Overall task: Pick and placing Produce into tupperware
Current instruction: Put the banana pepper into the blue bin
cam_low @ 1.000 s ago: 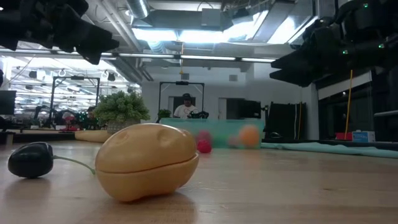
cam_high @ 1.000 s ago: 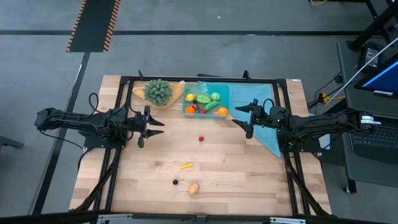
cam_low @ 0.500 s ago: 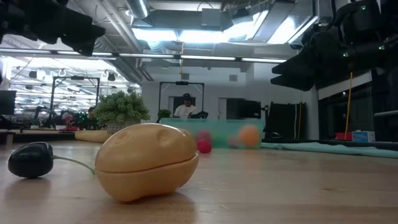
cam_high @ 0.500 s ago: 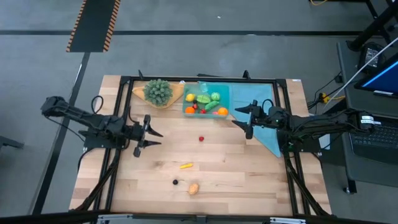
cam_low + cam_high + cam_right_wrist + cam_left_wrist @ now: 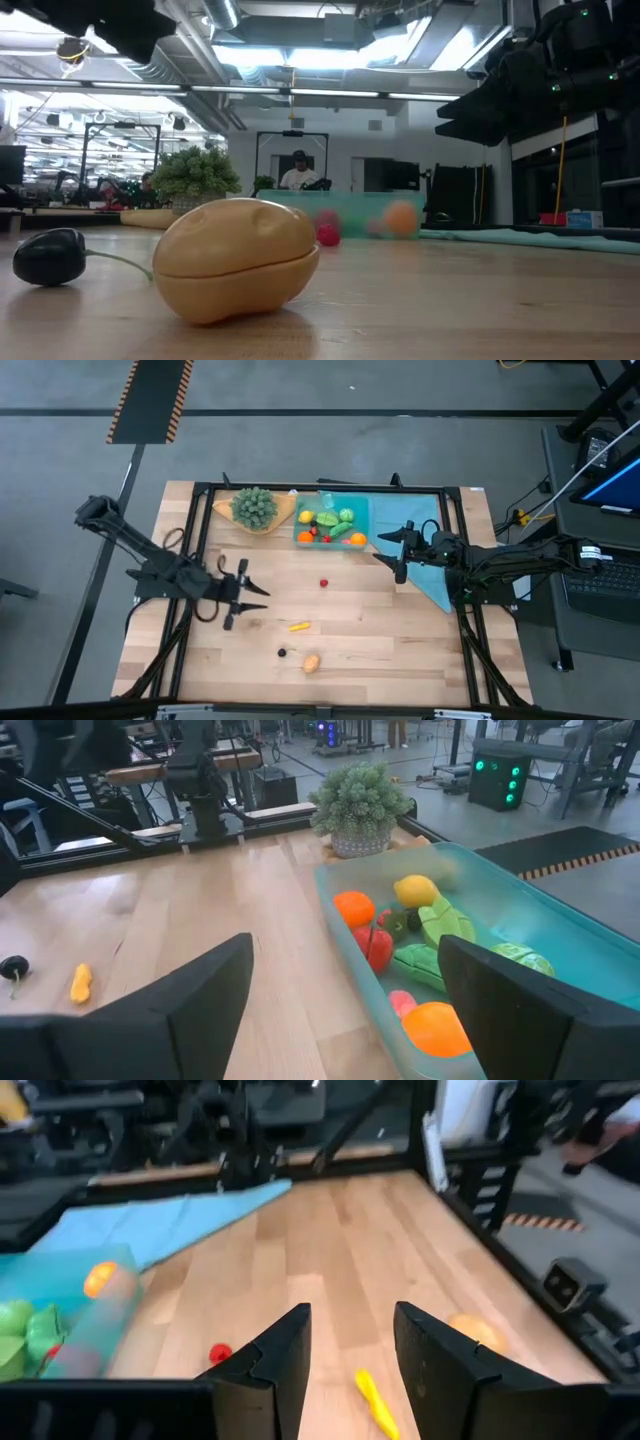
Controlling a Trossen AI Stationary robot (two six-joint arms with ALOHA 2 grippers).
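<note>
Teal-tinted tupperware (image 5: 332,522) at the table's far edge already holds several toy fruits. My left gripper (image 5: 246,603) hovers empty, fingers partly apart, near the yellow pepper (image 5: 298,626). My right gripper (image 5: 389,552) waits wide open, empty, beside the container.

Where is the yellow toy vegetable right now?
In the high view the yellow toy vegetable lies loose on the table's middle, between the small red piece and the tan potato, just right of the left gripper.
</note>
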